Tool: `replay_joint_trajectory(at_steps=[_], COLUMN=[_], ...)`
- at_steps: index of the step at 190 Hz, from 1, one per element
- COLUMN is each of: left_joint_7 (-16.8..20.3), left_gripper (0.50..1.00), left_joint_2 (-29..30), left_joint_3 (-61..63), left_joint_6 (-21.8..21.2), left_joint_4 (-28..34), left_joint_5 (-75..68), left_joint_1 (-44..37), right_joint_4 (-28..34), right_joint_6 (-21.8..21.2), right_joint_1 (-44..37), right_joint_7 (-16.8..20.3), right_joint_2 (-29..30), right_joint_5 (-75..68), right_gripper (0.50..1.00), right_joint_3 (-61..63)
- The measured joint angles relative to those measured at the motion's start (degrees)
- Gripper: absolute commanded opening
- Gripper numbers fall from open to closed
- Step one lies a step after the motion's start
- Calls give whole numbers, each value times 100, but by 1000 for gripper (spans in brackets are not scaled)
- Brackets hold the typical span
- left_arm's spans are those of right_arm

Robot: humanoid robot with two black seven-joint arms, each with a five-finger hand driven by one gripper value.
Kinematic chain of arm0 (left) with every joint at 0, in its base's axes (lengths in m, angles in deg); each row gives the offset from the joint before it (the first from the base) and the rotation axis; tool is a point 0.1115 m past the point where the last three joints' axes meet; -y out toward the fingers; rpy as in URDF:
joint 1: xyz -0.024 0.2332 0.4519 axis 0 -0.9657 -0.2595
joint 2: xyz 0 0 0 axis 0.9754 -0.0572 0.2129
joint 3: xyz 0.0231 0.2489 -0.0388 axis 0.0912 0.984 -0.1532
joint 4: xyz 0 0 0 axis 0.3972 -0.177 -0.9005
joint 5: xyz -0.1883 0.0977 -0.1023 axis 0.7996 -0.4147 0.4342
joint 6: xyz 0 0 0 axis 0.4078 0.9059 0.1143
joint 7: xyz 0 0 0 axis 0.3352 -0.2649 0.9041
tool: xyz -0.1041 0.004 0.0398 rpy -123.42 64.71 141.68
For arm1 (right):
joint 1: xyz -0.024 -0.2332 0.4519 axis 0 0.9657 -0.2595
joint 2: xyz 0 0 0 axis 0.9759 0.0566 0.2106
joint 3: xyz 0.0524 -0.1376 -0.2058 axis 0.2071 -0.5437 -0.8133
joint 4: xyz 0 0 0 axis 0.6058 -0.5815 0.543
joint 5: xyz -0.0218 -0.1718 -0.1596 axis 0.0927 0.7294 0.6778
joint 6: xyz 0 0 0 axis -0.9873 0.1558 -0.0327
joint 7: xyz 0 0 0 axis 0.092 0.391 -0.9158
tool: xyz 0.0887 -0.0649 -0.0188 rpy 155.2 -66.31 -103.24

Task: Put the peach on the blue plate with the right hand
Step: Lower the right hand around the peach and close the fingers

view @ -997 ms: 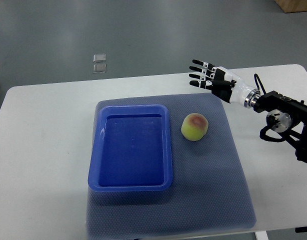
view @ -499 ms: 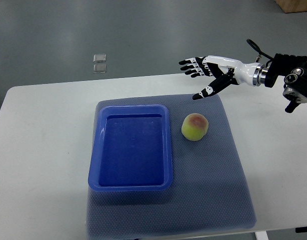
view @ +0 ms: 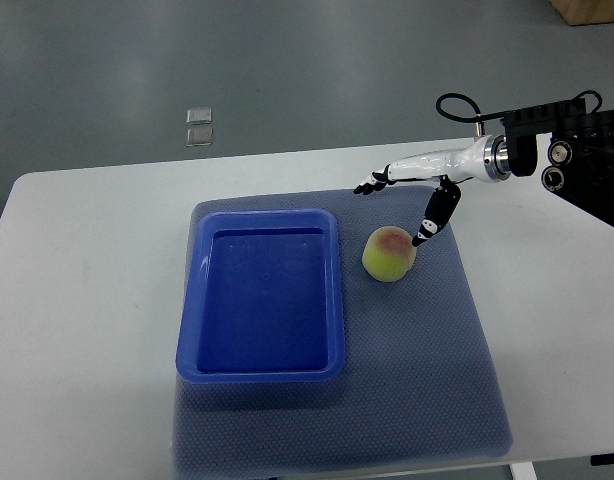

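Note:
A yellow-green peach (view: 389, 254) with a reddish top lies on the grey mat, just right of the blue plate (view: 262, 294), a shallow rectangular tray with nothing in it. My right hand (view: 397, 212) reaches in from the right edge and hovers over the peach's far side. Its fingers (view: 371, 185) are spread past the fruit's back, and the thumb (view: 427, 229) hangs by its right flank. The hand is open and holds nothing. My left arm is out of view.
The grey mat (view: 427, 360) covers the middle of the white table (view: 87, 300). Two small clear squares (view: 198, 125) lie on the floor beyond the table's far edge.
My right hand has rolled over and come down and left from above the mat's far right corner to the peach, fingers still spread. The peach and plate have not moved.

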Motion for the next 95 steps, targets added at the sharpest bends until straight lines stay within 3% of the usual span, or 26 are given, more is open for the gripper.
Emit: replay_joint_trajectory(at_steps=[95], left_joint_7=[0], left_gripper=[1000], left_joint_2=[0], left_joint_3=[0], left_joint_6=[0], left_joint_4=[0], left_joint_5=[0], left_joint_1=[-1], right_joint_4=[84], right_joint_6=[525], right_joint_1=[-214], right_joint_7=[2], right_joint_2=[227], right_joint_5=[413], right_gripper=[926], right_joint_3=[-902])
